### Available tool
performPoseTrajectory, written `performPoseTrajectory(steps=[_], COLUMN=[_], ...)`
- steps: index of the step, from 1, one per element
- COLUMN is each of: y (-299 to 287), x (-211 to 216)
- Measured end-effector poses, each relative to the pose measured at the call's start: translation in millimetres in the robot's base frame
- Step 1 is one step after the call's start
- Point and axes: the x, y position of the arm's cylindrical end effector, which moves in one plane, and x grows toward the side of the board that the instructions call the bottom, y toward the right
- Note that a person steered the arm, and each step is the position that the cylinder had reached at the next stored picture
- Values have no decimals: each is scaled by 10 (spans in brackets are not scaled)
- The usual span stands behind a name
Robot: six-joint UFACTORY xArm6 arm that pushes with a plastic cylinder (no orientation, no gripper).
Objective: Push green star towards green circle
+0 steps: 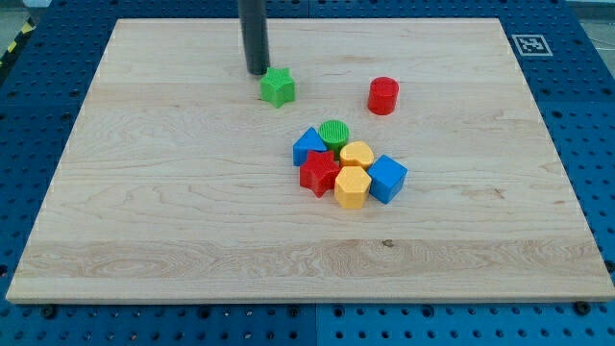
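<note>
The green star (278, 86) lies on the wooden board (144, 192) toward the view's top, a little left of centre. My tip (258, 72) stands just to the upper left of the star, very close to it or touching it. The green circle (334, 133) sits lower and to the right of the star, at the top of a tight cluster of blocks.
The cluster holds a blue block (309, 146), a red star (318, 174), a yellow heart (357, 154), a yellow hexagon (353, 187) and a blue cube (388, 178). A red cylinder (382, 95) stands alone to the right of the star.
</note>
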Motion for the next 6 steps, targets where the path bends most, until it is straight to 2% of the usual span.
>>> performPoseTrajectory(steps=[1, 2, 3, 4, 5, 6], y=[80, 440, 518, 203, 184, 445], x=[374, 832, 891, 572, 225, 354])
